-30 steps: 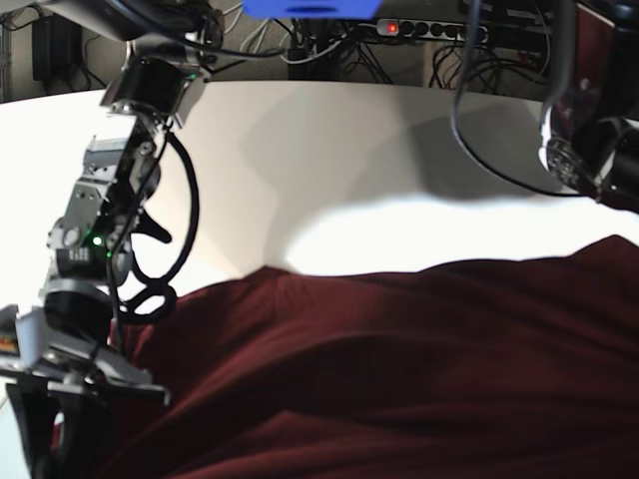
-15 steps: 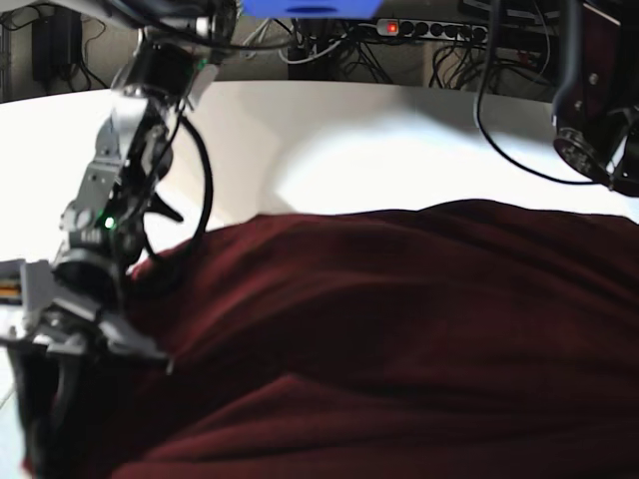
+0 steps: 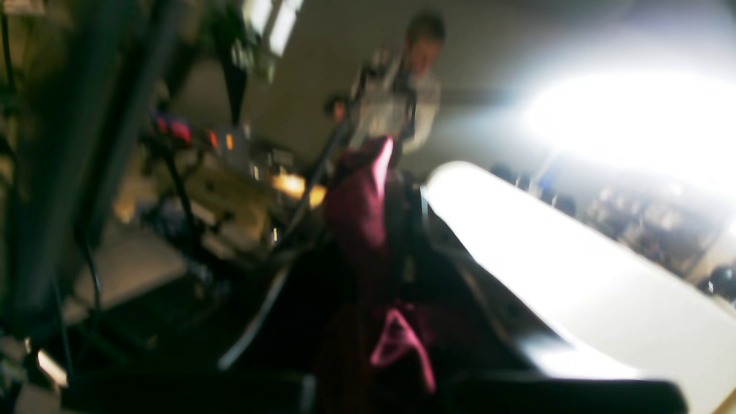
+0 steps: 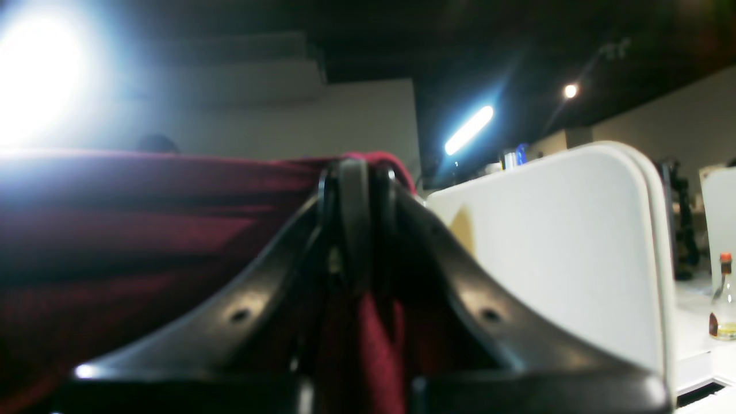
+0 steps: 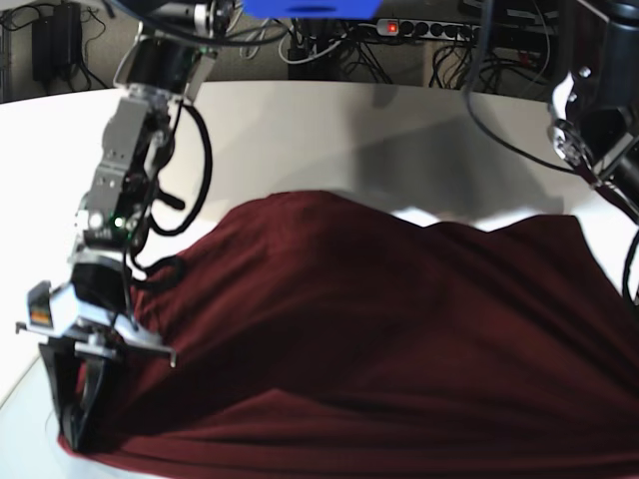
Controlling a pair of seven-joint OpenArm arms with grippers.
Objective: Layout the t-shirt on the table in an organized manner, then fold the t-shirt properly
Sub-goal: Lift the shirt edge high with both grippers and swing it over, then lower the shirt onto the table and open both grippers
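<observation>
The dark maroon t-shirt (image 5: pixel 379 339) hangs stretched between both arms and covers most of the near part of the white table (image 5: pixel 329 130). My right gripper (image 5: pixel 75 431) points sideways and a little up at the lower left, shut on the shirt's left corner. In the right wrist view its fingers (image 4: pixel 353 195) pinch a fold of the shirt (image 4: pixel 144 230). The left wrist view is blurred, but my left gripper (image 3: pixel 388 192) is shut on a bunched strip of the shirt (image 3: pixel 359 218). In the base view only the left arm's wrist (image 5: pixel 589 125) shows, at the upper right.
Cables and a power strip (image 5: pixel 429 28) lie behind the table's far curved edge. Black cable loops (image 5: pixel 185 190) hang from the right arm beside the shirt. A person (image 3: pixel 411 86) stands beyond the table in the left wrist view. A small bottle (image 4: pixel 721 299) stands at the far right.
The shirt's far edge has swept farther across the table, covering more white surface. The right arm has swung toward the cloth with its gripper lower. Both grips held.
</observation>
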